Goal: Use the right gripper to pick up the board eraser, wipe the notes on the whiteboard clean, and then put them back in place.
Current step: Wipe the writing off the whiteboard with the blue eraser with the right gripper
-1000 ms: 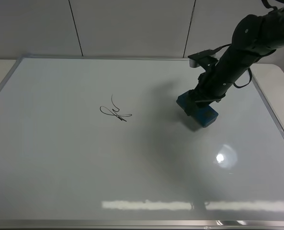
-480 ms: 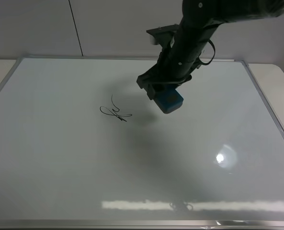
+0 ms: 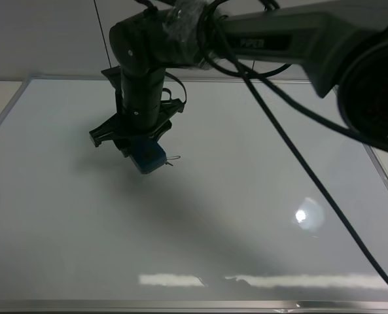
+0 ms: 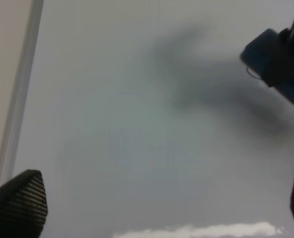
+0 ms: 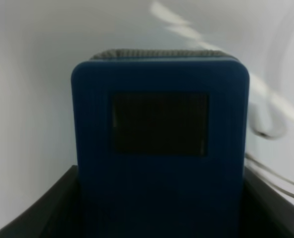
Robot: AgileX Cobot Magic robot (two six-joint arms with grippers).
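Clamping the board eraser [image 3: 148, 156] between its fingers, the right gripper [image 3: 140, 142] holds it low over the whiteboard [image 3: 259, 216], left of centre; a thin stroke of the notes [image 3: 175, 157] shows just beside the eraser. The left gripper [image 4: 156, 208] hangs wide open
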